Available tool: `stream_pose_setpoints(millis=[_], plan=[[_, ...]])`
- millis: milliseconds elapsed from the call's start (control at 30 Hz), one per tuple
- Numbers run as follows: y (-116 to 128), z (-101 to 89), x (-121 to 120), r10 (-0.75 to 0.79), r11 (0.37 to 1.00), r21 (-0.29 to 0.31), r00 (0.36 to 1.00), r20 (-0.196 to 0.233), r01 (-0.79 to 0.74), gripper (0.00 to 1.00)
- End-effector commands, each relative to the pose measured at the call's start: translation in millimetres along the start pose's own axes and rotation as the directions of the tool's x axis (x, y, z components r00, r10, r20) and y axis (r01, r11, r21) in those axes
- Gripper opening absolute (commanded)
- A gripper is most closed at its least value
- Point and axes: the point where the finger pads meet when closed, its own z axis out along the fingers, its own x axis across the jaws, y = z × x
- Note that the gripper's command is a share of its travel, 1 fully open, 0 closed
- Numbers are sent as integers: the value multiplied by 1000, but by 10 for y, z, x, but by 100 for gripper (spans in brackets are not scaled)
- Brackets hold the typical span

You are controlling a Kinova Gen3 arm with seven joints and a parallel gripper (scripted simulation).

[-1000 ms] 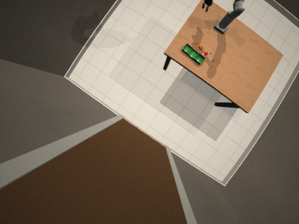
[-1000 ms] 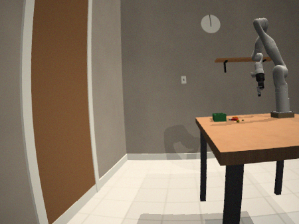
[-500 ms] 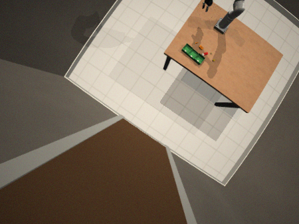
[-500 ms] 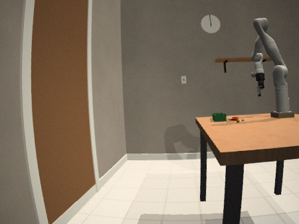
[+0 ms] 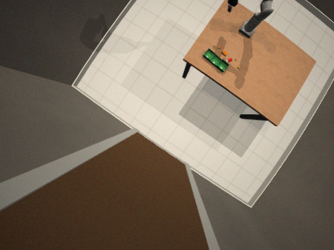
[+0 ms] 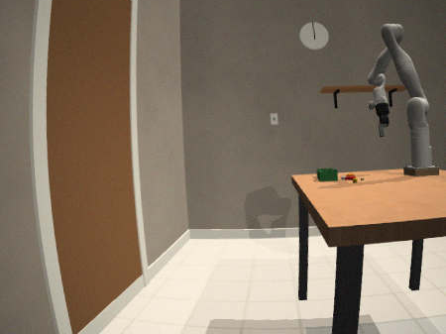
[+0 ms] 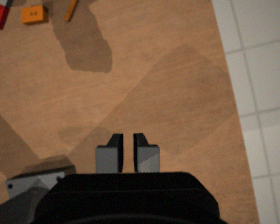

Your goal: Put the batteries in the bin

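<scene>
Gripper [image 7: 127, 150] nrly shut, seen w/ wrist cam.

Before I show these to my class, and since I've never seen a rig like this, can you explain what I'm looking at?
It is one grey robot arm bolted to a wooden table. At its tip is a two-finger claw for picking things up.

One picture looks down from the ceiling, one looks across the room from the side, and one comes from a camera on the arm's wrist, looking past the claw at the table.

On the table lie a green bin and, beside it, a few small things, among them an orange block. They are too small to name surely.

The claw hangs high above the table, away from the things. Its fingers are nearly shut and hold nothing.
</scene>
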Motion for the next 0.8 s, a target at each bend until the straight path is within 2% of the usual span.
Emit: stream_pose_setpoints(millis=[0, 100, 200, 333, 433, 500, 567, 767], plan=[[-66, 1, -21, -36, 999, -5, 999, -3, 36, 31], [-273, 21, -128, -184, 983, -25, 983, -14, 183, 31], [-343, 30, -171, -327, 944, -46, 945, -20, 326, 31], [-539, 57, -303, -507, 860, -75, 862, -22, 504, 31], [-665, 78, -402, -629, 775, -96, 777, -19, 625, 31], [-665, 78, -402, -703, 708, -110, 711, -14, 698, 31], [-665, 78, -402, -703, 708, -110, 711, -14, 698, 31], [-903, 127, -620, -880, 468, -146, 474, 11, 872, 31]])
